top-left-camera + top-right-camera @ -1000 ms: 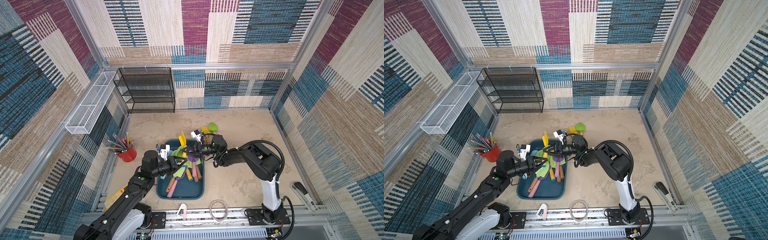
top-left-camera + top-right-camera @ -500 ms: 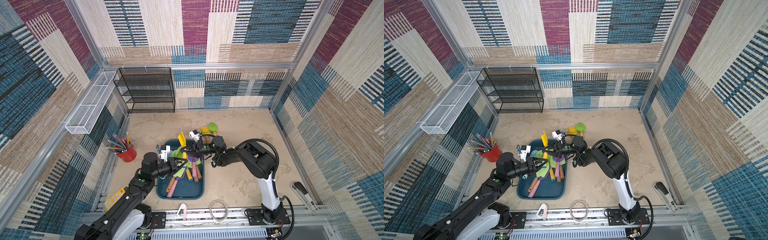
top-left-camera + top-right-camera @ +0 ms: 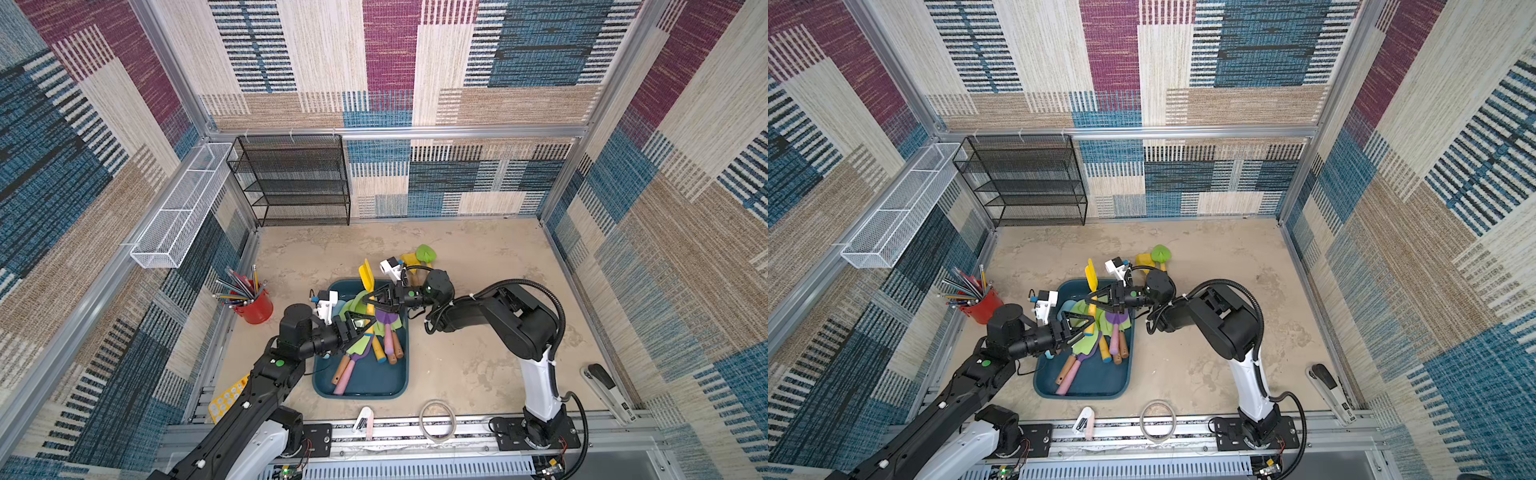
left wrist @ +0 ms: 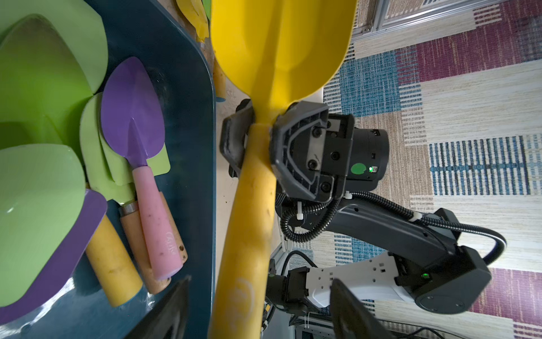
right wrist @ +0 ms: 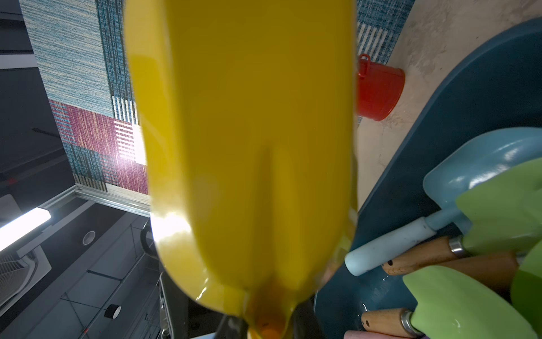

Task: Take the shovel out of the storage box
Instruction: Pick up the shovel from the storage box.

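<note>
Two arms [image 3: 270, 374] meet over the storage box [image 3: 365, 382]: right fingers [image 4: 296, 146] clamp the yellow shovel [image 4: 278, 44]; left fingers [image 4: 349, 311] gape around it.

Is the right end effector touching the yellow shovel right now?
Touching. In the left wrist view, the right end effector clamps the yellow shovel from both sides, where blade meets handle.

Both arms reach in toward each other, forearms low and nearly level. The left gripper [image 3: 360, 324] holds its jaws spread wide; the right gripper [image 3: 369, 302] keeps its jaws pinched tight.
</note>
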Robot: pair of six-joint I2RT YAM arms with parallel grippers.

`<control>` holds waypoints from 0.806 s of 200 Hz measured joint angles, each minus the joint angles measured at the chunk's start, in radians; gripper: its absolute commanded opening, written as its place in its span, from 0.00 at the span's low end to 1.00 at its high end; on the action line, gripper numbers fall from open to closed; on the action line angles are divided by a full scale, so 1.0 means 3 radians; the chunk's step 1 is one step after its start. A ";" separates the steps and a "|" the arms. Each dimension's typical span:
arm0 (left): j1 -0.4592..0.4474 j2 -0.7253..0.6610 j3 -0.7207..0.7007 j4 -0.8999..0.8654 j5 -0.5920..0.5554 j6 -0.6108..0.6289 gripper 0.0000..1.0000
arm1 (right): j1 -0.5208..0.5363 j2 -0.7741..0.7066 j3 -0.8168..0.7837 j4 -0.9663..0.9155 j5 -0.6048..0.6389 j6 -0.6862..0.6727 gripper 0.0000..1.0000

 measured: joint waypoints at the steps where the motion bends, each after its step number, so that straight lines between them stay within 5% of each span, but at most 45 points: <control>1: 0.0000 -0.0008 0.0006 -0.0019 -0.0010 0.0010 0.80 | -0.0001 -0.0008 0.0000 -0.0014 0.0000 -0.0009 0.13; 73: -0.0001 -0.0253 0.0507 -0.1392 -0.0665 0.0763 0.80 | -0.0187 -0.0427 -0.0045 -0.0985 0.0039 -0.0732 0.14; 161: -0.0015 -0.0135 0.0629 -0.2269 -0.1312 0.1059 0.77 | -0.0529 -0.0977 -0.0031 -0.2500 0.0340 -0.1694 0.15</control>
